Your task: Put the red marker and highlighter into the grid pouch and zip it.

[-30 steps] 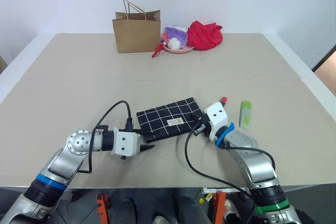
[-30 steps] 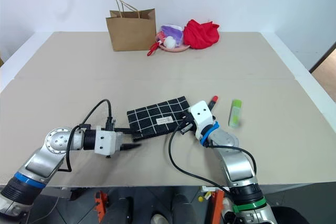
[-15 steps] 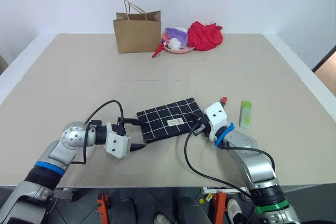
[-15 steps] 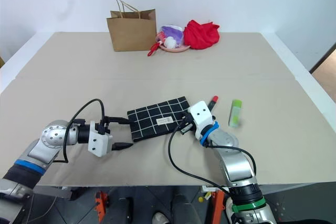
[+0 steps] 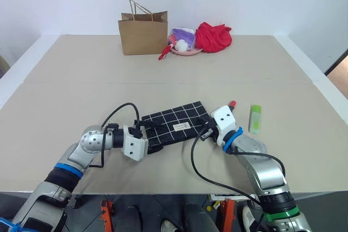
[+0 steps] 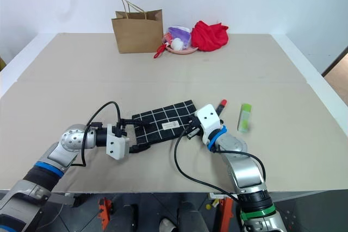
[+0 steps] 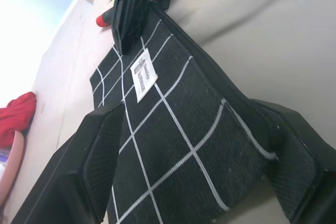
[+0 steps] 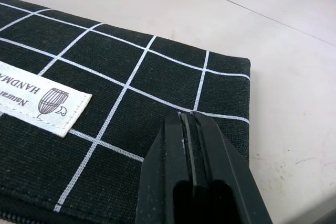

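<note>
The flat black fabric grid pouch (image 5: pixel 175 126) with white lines and a small white label lies on the beige table (image 5: pixel 81 80), near the front edge. The left gripper (image 7: pixel 205 166) has its two black fingers spread apart, straddling the pouch's left end. The right gripper (image 8: pixel 195 182), fingers pressed together and holding nothing, rests over the pouch's right end.

The slim red marker (image 6: pixel 221 104) and the stubby yellow-green highlighter (image 6: pixel 244 117) lie on the table just right of the pouch, both outside it.

If the left fingers close on both fabric layers at once, the mouth will likely stay shut, or the pouch may slide under the right gripper.

At the far edge stand a brown paper bag (image 5: pixel 142 32), contents unseen, and a pink dish (image 5: pixel 185 50) holding small items.
</note>
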Robot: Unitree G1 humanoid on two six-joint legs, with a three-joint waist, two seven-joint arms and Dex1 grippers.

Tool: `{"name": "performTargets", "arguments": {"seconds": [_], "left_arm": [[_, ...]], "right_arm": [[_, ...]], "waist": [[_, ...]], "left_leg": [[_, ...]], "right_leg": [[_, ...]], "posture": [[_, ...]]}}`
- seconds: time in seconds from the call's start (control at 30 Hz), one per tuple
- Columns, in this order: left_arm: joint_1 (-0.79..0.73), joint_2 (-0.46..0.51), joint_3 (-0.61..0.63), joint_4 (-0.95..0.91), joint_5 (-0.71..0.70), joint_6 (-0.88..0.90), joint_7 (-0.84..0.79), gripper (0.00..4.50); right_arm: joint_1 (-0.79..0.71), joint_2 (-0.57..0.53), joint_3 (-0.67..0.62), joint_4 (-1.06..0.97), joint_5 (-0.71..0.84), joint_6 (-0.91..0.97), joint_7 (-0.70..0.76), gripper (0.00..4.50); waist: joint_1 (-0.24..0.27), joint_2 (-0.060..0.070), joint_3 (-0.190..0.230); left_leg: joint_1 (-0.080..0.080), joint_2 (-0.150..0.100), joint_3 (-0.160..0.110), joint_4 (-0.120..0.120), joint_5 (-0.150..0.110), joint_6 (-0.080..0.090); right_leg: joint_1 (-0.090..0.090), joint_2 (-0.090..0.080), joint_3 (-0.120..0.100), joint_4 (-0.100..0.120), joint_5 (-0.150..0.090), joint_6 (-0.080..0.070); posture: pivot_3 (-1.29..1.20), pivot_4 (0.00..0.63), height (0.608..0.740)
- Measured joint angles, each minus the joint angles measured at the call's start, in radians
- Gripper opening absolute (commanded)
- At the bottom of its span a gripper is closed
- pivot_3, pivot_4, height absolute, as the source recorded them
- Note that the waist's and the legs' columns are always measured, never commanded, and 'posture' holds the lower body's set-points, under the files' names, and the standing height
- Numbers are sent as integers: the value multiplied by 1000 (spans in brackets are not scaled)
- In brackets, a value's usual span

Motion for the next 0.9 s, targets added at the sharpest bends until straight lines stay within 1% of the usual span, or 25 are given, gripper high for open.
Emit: {"name": "performTargets", "arguments": {"seconds": [0.1,0.13,0.17,0.2,0.27,0.3,0.33,0.6,0.7,0.73,0.83,0.87,0.9], "left_arm": [[-21,-13,-15,22,30,-1,23,3012],[-25,-14,-23,28,38,-1,24,2492],[-26,-15,-28,32,45,-1,26,2076],[-27,-17,-33,38,49,-1,27,1535],[-41,-17,-35,44,49,-3,29,669],[-52,-17,-33,44,48,-4,30,86],[-58,-15,-32,45,48,-4,29,33],[-61,-1,-38,56,38,-24,17,33],[-61,9,-38,54,-9,-3,-22,33],[-60,10,-37,51,-39,27,-43,4],[-40,10,-25,17,-137,147,-99,0],[-36,11,-18,-2,-166,196,-115,0],[-35,10,-14,-19,-184,228,-122,0]], "right_arm": [[0,-1,0,-3,0,6,2,0],[0,-2,0,-3,0,7,3,0],[0,-3,0,-4,0,8,4,0],[0,-6,0,-4,0,9,5,0],[-1,-11,0,-4,0,10,6,0],[-1,-11,0,-5,0,10,6,0],[-1,-11,0,-5,0,10,6,0],[0,-13,1,-5,0,10,9,0],[-1,-13,1,-7,2,8,12,0],[-1,-13,-1,-10,6,8,15,315],[-5,-10,-30,-37,48,12,34,1454],[-18,-3,-48,-55,75,22,38,1989],[-29,1,-63,-71,94,32,42,2420]], "waist": [[1,0,0],[1,0,0],[1,0,0],[1,0,0],[1,0,0],[1,1,-1],[1,2,-1],[-2,3,-2],[-6,3,-2],[-6,3,-2],[-6,3,-1],[-6,3,-1],[-6,3,-1]], "left_leg": [[0,0,0,1,0,0],[1,0,0,1,0,0],[1,0,0,1,0,0],[1,0,0,1,0,0],[1,0,0,1,0,0],[1,0,0,1,0,0],[1,0,0,1,0,0],[1,0,0,1,0,0],[2,0,0,1,0,0],[1,0,0,0,0,0],[-1,0,0,0,0,0],[-2,0,0,0,0,0],[-3,0,0,0,0,0]], "right_leg": [[1,0,0,0,0,0],[1,0,0,0,0,0],[1,0,0,0,1,0],[1,0,0,0,1,0],[1,0,0,0,1,0],[1,0,0,0,1,0],[1,0,0,0,1,0],[1,0,0,0,1,0],[1,0,0,0,1,0],[1,0,0,0,1,0],[-1,0,0,0,0,0],[-2,0,0,0,0,0],[-2,0,0,0,0,0]], "posture": [[0,150,740],[0,150,740],[0,150,740],[0,150,740],[0,150,740],[0,150,740],[0,150,740],[0,150,740],[0,150,740],[0,150,740],[0,150,740],[0,150,740],[0,150,740]]}}
